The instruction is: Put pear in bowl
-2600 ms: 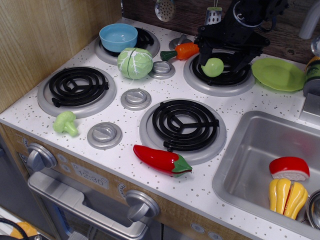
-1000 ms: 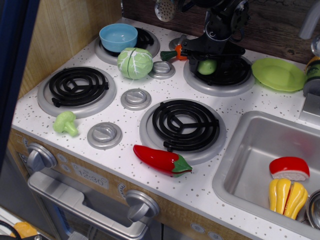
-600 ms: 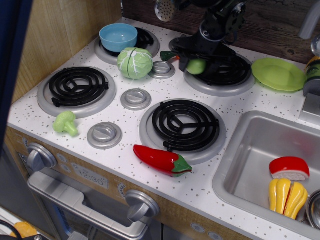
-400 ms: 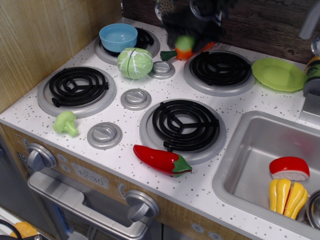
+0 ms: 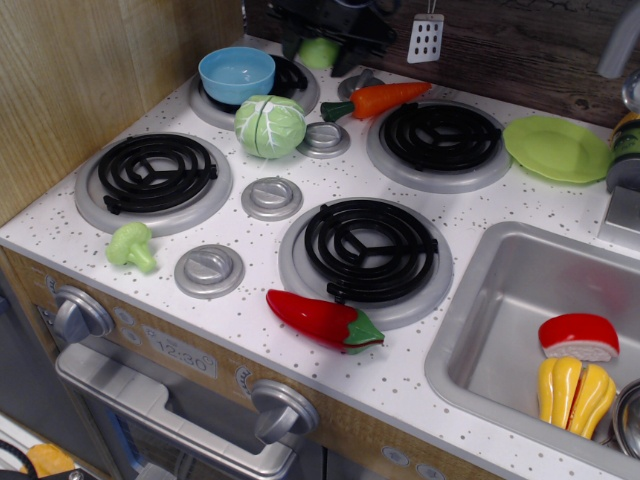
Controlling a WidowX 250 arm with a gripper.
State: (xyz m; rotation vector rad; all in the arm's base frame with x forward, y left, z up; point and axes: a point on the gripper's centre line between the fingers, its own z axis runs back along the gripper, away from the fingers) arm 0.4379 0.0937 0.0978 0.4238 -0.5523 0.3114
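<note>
The light-green pear [image 5: 320, 52] is held in my black gripper [image 5: 322, 48] at the top of the view, lifted above the back of the stove, just right of the bowl. The gripper is shut on the pear, its fingers on either side of it. The light-blue bowl [image 5: 237, 75] stands empty on the back left burner, to the left of and slightly below the gripper. Most of the arm is out of view above.
A veined green cabbage [image 5: 270, 126] sits just in front of the bowl. A carrot [image 5: 376, 100] lies by the back right burner. A lime-green plate [image 5: 557, 148], a red pepper [image 5: 322, 319], a small broccoli [image 5: 131, 246] and a sink [image 5: 520, 330] with toy food are around.
The gripper closed on the pear on the back right burner, lifted it and carried it left and back, now near the bowl. The carrot is uncovered.
</note>
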